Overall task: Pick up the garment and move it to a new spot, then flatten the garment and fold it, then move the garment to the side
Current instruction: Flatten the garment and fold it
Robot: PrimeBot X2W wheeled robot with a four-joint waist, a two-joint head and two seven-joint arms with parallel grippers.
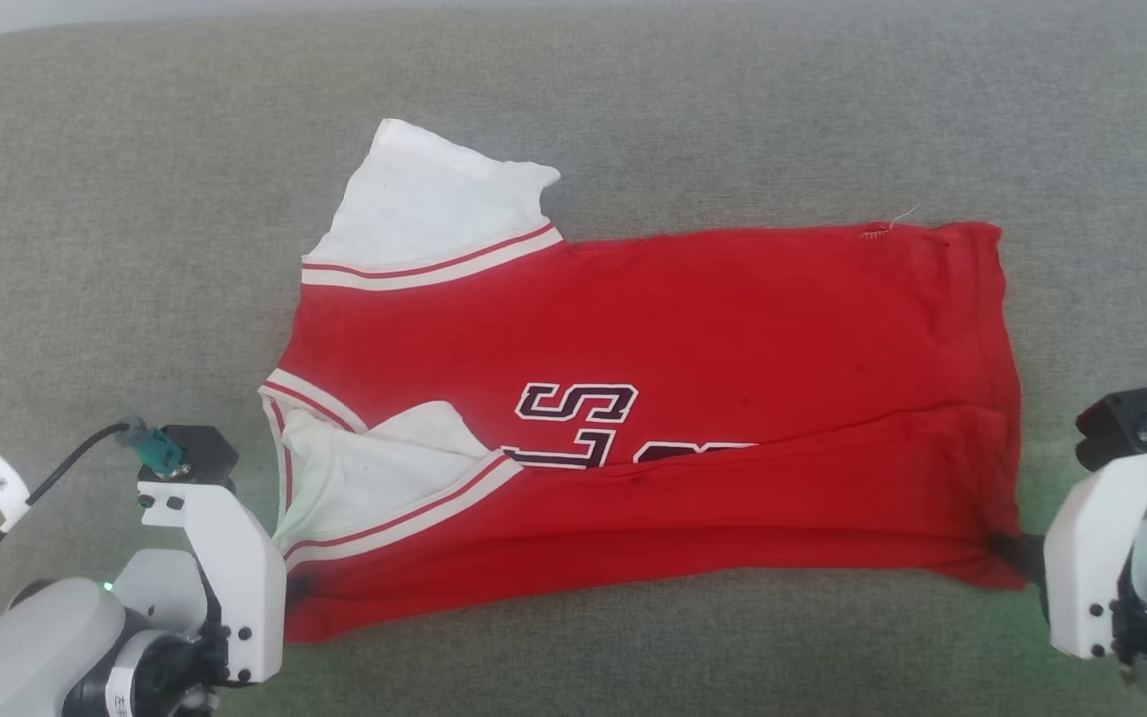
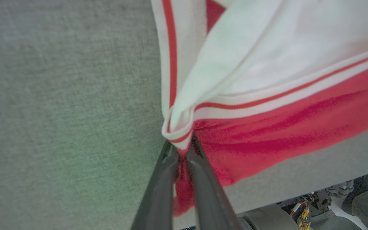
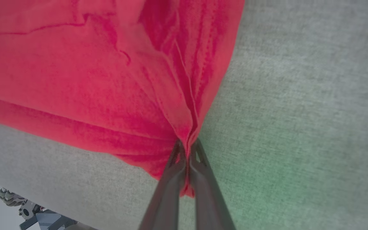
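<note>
Grey fabric surface (image 1: pixel 633 90) beneath, left gripper (image 2: pixel 182 146) pinched on garment (image 1: pixel 733 319) at striped corner, right gripper (image 3: pixel 188 145) pinched on hem corner

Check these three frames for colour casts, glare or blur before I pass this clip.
Head view: soft, even light, no glare; faint green glow tints the grey surface near both lower corners. Left wrist view: green cast left of the left gripper; the white lining of the jersey looks washed out. Right wrist view: green patch right of the right gripper; the red cloth blurs towards the top.
</note>
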